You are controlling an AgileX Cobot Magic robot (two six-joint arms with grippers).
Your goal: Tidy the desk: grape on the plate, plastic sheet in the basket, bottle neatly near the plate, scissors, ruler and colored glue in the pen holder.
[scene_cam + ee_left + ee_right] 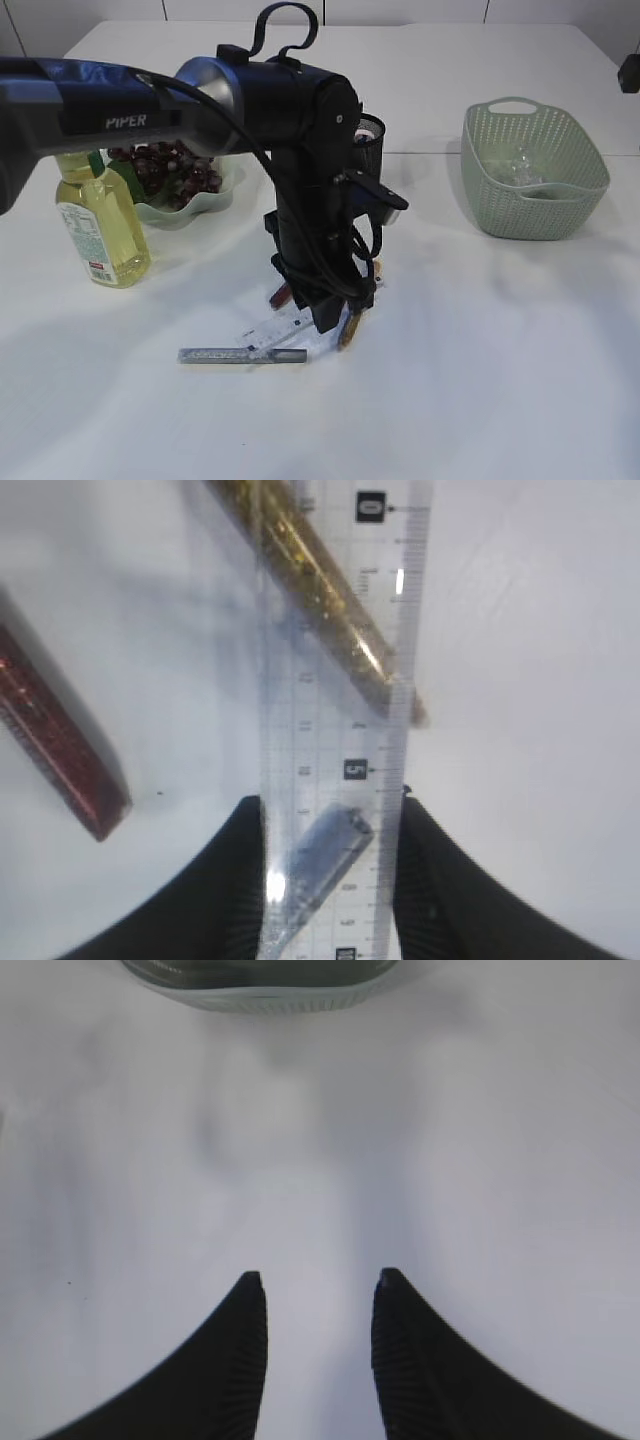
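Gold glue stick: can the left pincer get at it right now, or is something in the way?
Probably not directly. The left pincer is closed on the clear ruler, which lies over the gold glue stick. The ruler likely has to go first.

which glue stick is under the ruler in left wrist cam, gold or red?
The gold glitter glue stick: it runs diagonally beneath the clear ruler, which the left gripper straddles. The red glue stick lies apart, off to the left, untouched by the ruler.

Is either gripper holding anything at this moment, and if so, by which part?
The left gripper is closed across the width of the clear ruler, its fingers on the two long edges. The right gripper holds nothing.
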